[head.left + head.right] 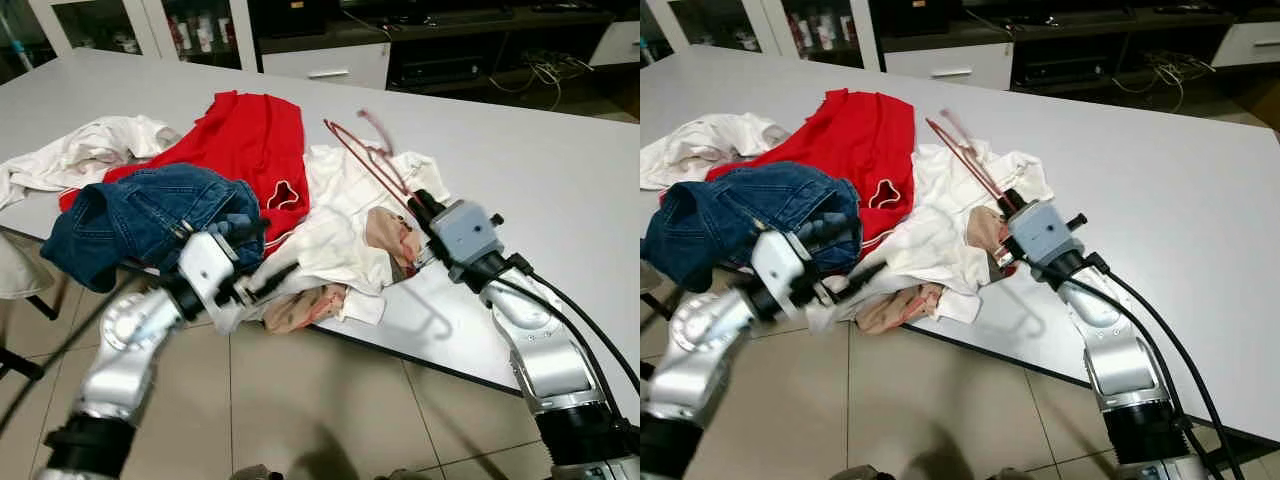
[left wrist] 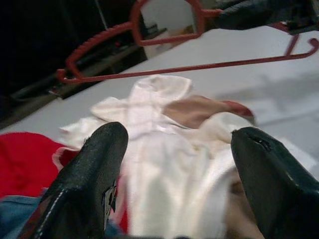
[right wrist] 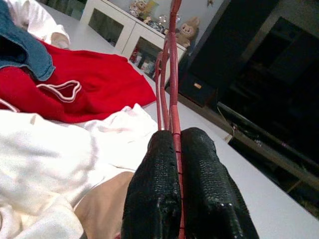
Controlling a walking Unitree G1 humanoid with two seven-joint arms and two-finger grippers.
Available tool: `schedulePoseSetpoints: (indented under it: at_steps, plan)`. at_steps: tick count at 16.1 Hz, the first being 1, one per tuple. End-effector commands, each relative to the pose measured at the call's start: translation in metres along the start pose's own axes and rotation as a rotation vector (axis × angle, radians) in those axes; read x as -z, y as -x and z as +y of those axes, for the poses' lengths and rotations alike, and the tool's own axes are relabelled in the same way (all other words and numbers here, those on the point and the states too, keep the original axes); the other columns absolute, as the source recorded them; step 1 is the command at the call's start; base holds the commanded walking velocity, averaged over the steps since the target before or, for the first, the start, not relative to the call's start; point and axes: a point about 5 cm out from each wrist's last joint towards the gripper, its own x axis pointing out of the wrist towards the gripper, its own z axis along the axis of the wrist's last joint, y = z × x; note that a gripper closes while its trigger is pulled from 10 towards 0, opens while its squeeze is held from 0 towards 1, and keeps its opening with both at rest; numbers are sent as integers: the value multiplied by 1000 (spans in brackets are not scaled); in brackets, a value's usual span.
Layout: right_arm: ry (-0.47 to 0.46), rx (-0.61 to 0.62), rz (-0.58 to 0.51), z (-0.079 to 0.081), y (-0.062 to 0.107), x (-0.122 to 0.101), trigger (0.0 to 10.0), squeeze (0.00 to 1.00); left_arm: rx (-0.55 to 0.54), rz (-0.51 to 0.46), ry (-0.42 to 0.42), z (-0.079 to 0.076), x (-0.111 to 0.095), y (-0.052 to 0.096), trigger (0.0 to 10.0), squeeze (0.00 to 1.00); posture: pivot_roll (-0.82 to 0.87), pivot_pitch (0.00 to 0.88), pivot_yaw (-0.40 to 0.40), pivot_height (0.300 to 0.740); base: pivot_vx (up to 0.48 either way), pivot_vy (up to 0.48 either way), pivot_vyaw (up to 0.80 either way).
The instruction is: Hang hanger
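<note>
Red hanger (image 1: 368,158) is pinched in the right gripper (image 1: 418,204), fingers clamped tight, lifted above the white shirt (image 1: 340,235). Left gripper (image 1: 262,257) spread wide, empty, near the shirt.

right gripper (image 3: 175,149): fingers (image 3: 154,189) pressed together on red hanger (image 3: 173,74), thin wire between pads | hanger rises away from gripper over clothes | white garment (image 3: 55,159) just beside fingers | red garment (image 3: 84,84) beyond it, denim (image 3: 25,50) at far edge | grey tabletop (image 3: 269,199) | white cabinet (image 3: 124,35) behind
</note>
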Motion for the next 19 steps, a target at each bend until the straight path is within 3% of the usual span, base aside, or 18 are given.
schedulePoseSetpoints:
  at_steps: [1, 2, 5, 7, 12, 19]
  plan:
    - [55, -60, -19, 4, 3, -4, 10000, 0, 34, 40, 17, -7, 4, 1, 10000, 0, -86, 0, 53, 740, 0, 0, 0]
    - [81, -93, -25, 5, 4, -4, 10000, 0, 64, 74, 23, -11, 9, 1, 10000, 0, -86, 0, 53, 740, 0, 0, 0]
    - [105, -43, -22, -13, 3, -7, 10000, 0, 130, 195, 11, -21, 25, 3, 10000, 0, -96, 0, 54, 740, 0, 0, 0]
    - [99, -17, -33, -19, 1, -9, 10000, 0, 115, 220, -13, -20, 30, -2, 10000, 0, -104, 0, 52, 740, 0, 0, 0]
    - [84, -59, -46, -6, 3, -10, 10000, 0, -14, 213, -59, -8, 34, -19, 10000, 0, -110, 0, 54, 740, 0, 0, 0]
    - [69, -61, -53, 1, 1, -12, 10000, 0, 86, 258, -70, -21, 46, -24, 10000, 0, -115, 0, 64, 740, 0, 0, 0]
